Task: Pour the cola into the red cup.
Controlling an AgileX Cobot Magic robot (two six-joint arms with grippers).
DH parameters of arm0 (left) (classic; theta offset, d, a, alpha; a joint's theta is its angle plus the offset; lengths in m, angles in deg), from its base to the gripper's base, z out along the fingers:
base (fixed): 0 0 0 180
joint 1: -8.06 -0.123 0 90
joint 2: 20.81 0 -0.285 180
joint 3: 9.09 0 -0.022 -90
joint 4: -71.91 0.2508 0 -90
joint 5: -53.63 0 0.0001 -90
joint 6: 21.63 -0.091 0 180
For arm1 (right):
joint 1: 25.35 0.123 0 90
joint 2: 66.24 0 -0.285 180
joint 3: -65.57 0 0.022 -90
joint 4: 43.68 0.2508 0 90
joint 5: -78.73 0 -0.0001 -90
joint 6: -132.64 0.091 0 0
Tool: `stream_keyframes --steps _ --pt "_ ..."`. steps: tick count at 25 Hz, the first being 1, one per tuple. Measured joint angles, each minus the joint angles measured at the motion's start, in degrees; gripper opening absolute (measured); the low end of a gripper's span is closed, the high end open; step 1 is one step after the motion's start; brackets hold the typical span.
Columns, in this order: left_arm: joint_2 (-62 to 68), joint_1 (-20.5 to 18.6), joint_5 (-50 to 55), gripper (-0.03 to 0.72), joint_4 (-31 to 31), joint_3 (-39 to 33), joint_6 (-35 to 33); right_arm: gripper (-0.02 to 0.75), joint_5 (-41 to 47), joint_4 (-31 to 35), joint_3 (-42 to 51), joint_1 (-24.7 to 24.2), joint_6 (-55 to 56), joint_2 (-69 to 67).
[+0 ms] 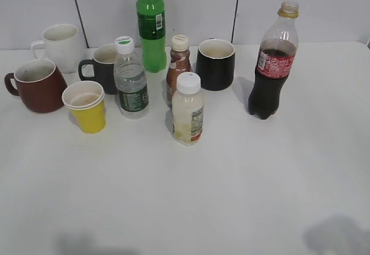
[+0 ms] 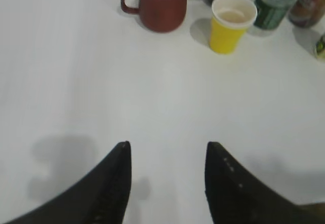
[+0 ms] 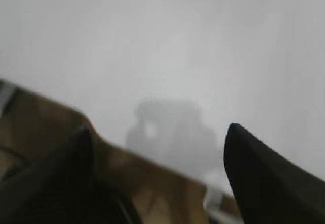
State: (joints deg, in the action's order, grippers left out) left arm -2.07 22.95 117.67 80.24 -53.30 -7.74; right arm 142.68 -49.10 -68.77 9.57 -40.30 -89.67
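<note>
Both pairs of fingers, left (image 2: 167, 155) and right (image 3: 157, 137), gape wide and empty over the table (image 1: 231, 197), the cola (image 1: 273, 64) far right, the red cup (image 1: 37, 85) far left.

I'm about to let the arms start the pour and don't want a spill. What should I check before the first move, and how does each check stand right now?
1. Tall clear plastic cola bottle with dark liquid stands upright, apart from other items: ok.
2. Its cap is off, as it must be before pouring: ok.
3. Squat dark red ceramic mug upright, mouth up: ok.
4. Mug empty: cannot tell.
5. Yellow paper cup stands close beside the mug, crowding it: not ok.
6. Left gripper and right gripper open, holding nothing: ok.
</note>
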Motion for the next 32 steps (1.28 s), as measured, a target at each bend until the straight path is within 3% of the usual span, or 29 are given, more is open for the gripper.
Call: stream_keyframes --steps 6,13,17,20,22,32 --pt "-1.6 0.1 -3.4 0.363 -4.8 -2.3 -6.9 0.596 -3.4 0.2 2.1 0.0 -0.1 4.2" --pt "-1.6 -0.3 -3.6 0.363 -5.5 -2.3 -7.8 0.595 -4.0 0.4 2.1 -0.6 -0.1 4.2" --pt "-3.4 -5.5 -3.7 0.363 -5.6 -2.3 -7.8 0.594 -4.1 0.5 2.1 -6.3 -0.1 4.5" --pt "-7.9 -9.8 -3.7 0.363 -5.6 -2.3 -7.9 0.594 -4.1 0.5 2.1 -13.3 -0.1 7.4" --pt "-10.8 -10.5 -3.7 0.363 -5.9 -2.3 -7.9 0.594 -4.2 0.5 2.1 -16.8 -0.1 11.6" --pt "-11.4 -10.4 -3.8 0.363 -6.5 -2.3 -7.9 0.593 -4.3 1.2 2.0 -18.2 -0.1 16.2"
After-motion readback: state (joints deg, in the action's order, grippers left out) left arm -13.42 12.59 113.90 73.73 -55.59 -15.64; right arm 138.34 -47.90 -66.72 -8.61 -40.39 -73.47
